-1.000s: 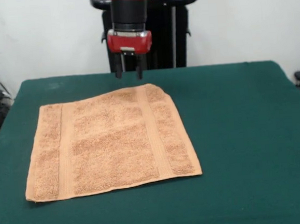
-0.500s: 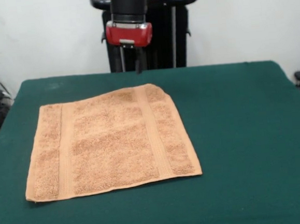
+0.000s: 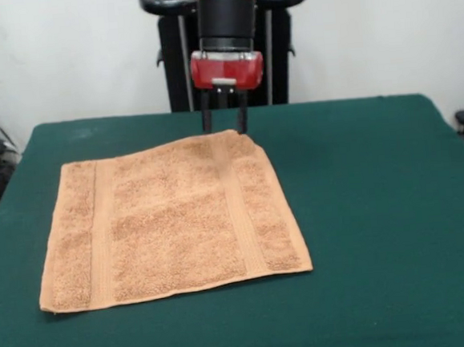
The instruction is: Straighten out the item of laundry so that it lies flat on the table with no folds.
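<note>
Towel [image 3: 171,222] lies spread on the green table [image 3: 380,210], left of centre, approx flat. Two woven bands run near-to-far across it. Far right corner looks slightly tucked/rounded (can't tell if it's folded under). Gripper [image 3: 226,124] hangs over the towel's far edge near that corner, fingers [image 3: 207,121] spread apart w/ a clear gap, nothing between them; height of tips relative to the edge unclear, contact unclear.
</note>
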### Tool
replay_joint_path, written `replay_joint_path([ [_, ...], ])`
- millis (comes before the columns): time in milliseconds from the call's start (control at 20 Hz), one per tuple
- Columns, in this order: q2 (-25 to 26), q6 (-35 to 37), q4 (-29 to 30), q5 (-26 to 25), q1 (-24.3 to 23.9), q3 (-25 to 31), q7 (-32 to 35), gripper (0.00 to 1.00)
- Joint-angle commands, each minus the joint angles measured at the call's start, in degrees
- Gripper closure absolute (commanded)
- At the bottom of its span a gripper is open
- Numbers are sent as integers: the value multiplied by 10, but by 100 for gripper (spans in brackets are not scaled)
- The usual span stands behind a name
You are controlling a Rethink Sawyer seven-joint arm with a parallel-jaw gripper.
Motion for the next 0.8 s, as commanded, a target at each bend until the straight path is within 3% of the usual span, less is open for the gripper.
replay_joint_path([
  [50,93,-112,-88,145,66,-57,36,0],
  [150,100,-117,-96,178,78,-70,31,0],
  [450,51,5,-128,167,55,-52,17,0],
  [650,98,14,-161,167,29,-35,22,0],
  [800,155,-23,-194,181,17,-37,27,0],
])
